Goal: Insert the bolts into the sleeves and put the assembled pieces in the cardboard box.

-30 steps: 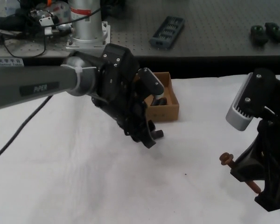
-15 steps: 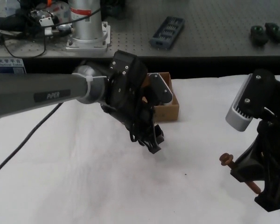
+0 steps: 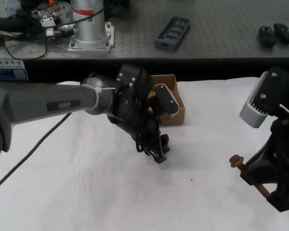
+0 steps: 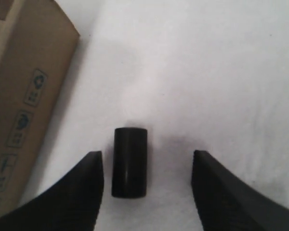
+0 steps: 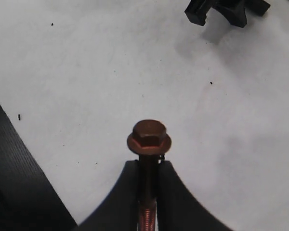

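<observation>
Over the last second the left gripper has swung from in front of the cardboard box down to the white cloth. Its fingers now stand apart astride a black sleeve lying near the box, closer to one finger. The right gripper has barely shifted and is clamped on the copper hex bolt above the cloth. Judgement: sleeve pickup is imminent, insertion outstanding.

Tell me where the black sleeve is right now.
In the left wrist view, the sleeve lies on the white cloth between the open fingers of the left gripper, with the cardboard box close beside it.
</observation>
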